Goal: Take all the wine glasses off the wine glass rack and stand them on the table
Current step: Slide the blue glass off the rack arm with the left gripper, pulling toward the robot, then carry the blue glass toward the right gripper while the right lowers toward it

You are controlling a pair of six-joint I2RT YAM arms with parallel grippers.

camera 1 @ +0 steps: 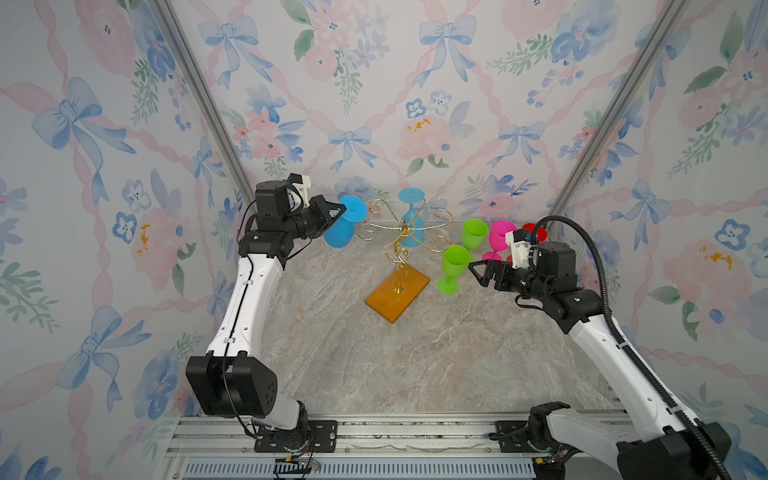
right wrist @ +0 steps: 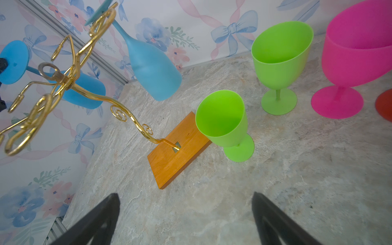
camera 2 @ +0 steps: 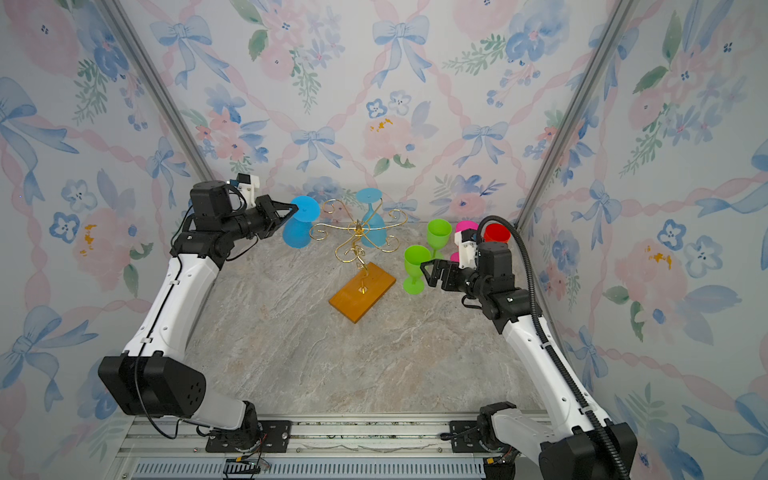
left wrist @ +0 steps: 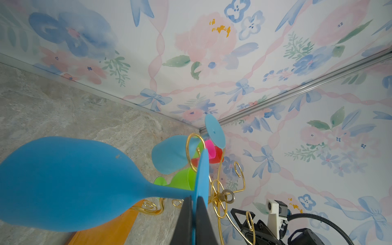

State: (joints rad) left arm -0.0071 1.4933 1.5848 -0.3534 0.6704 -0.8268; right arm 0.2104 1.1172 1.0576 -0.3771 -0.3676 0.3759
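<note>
I find the left gripper (camera 1: pixel 338 212) clamped on the foot disc of the blue wine glass (camera 1: pixel 340 235). The glass hangs bowl-down, tilted, just beside the nearest curl of the wine glass rack (camera 1: pixel 401 232). I cannot tell whether its stem has cleared the wire. The rack lies beyond the grip, away from the left arm. The right gripper (right wrist: pixel 184 194) stands wide, empty and well apart.

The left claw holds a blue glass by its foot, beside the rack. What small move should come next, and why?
Probably draw the blue glass a little outward, away from the rack. The left claw is shut on its foot, and the rack's gold wire sits close by the stem, so it may not be clear yet.
</note>
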